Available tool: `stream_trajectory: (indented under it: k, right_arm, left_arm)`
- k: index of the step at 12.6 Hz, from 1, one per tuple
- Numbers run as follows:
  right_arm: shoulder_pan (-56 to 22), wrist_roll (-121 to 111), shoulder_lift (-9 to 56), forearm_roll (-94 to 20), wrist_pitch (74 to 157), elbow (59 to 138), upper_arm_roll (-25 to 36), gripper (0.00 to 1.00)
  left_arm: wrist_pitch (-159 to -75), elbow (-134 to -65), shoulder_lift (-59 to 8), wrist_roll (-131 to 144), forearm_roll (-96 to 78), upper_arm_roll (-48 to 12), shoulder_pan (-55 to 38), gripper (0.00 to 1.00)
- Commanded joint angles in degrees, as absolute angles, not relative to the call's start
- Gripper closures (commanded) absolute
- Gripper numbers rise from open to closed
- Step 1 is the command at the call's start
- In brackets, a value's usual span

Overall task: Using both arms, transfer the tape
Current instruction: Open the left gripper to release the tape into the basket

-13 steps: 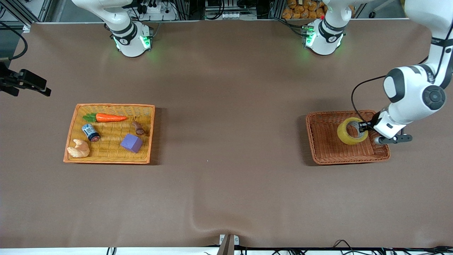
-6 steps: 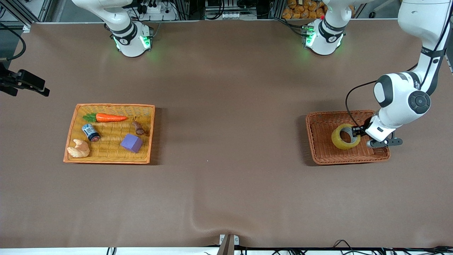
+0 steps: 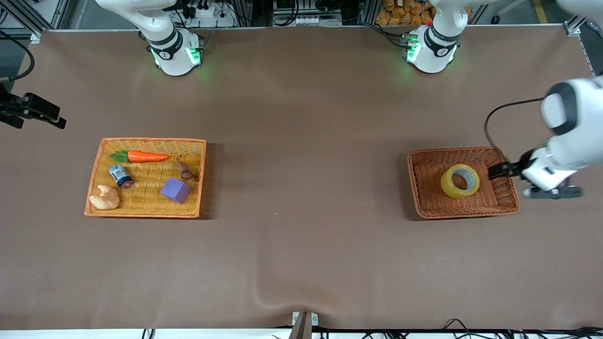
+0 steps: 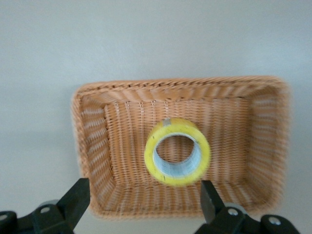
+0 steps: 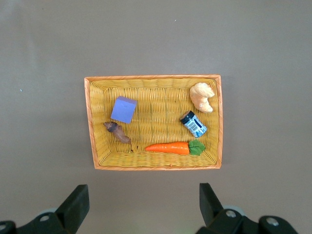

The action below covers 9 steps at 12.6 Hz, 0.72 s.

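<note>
The yellow tape roll lies flat in the brown wicker basket toward the left arm's end of the table, grey-white core hole up. My left gripper is open and empty, over the basket's rim at the table-end side, clear of the tape. The left wrist view shows the tape in the basket ahead of the open left gripper. My right gripper is open and empty, high over bare table beside the yellow basket. It shows at the left edge of the front view.
The yellow basket toward the right arm's end holds a carrot, a blue-labelled jar, a purple cube, a croissant and a small brown piece. My black right gripper juts in at the table's edge.
The left gripper held the tape tilted over the brown basket, lowered it, let go and drew back toward the table end. The tape now lies flat.
</note>
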<state>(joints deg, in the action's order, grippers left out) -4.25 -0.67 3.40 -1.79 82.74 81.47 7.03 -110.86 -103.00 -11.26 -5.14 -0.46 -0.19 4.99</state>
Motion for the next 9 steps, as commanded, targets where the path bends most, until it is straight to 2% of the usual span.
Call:
stream_trajectory:
  k: [1, 4, 6, 9]
  right_arm:
    - [-3.60, -0.79, 2.99, -1.76, 83.23, 81.74, 6.33, 0.00]
    - [-3.52, -1.23, 2.99, -1.23, 83.15, 81.74, 6.42, 0.00]
    - [-3.60, -1.14, 2.90, -1.32, 82.79, 81.74, 6.42, 0.00]
    - [-3.52, -1.14, 2.81, -1.32, 82.53, 81.74, 6.42, 0.00]
  left_arm:
    - [-94.35, -86.00, -13.10, -5.71, -0.18, -0.44, 4.40, 0.00]
    - [-89.22, -84.55, -7.76, -3.97, -0.44, -1.93, 4.57, 0.00]
    - [-86.85, -84.64, -3.62, -2.46, -0.26, -5.08, 5.54, 0.00]
    - [-81.83, -85.60, 0.52, -1.41, -0.53, -4.05, 2.84, 0.00]
